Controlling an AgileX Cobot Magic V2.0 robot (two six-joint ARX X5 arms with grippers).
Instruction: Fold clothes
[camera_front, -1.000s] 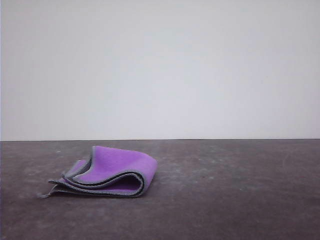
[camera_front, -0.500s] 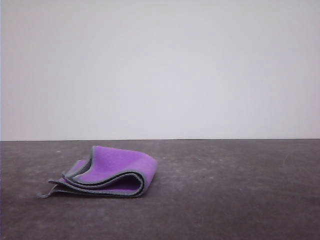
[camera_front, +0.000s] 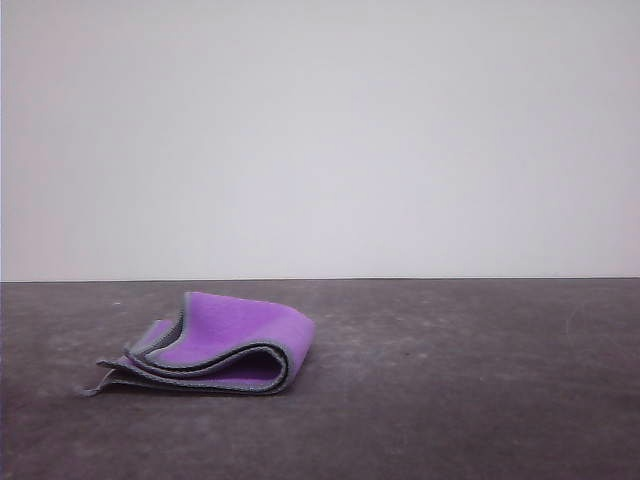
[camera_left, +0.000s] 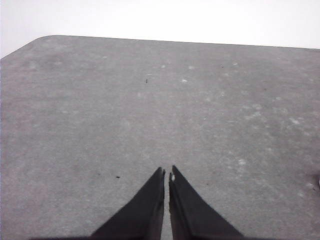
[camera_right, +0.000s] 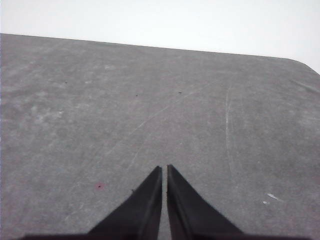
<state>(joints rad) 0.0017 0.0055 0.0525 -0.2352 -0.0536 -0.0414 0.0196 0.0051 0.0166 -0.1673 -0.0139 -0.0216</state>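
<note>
grey scuffed desk (camera_front: 480, 400) against a plain white wall (camera_front: 320, 140). item: cloth (camera_front: 215, 350), purple face outward with grey hem, lying left of centre in a loose layered bundle; folding judged essentially done, perhaps a final flattening left. left claw (camera_left: 166, 172) and right claw (camera_right: 164, 168) both clenched, grasping nothing, over bare desk.

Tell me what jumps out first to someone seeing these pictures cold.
The purple cloth grabs the eye: it lies folded in loose layers with a grey hem on the dark table, left of centre in the front view. Next come the black fingers of the left gripper and the right gripper, each shut above bare table.
</note>
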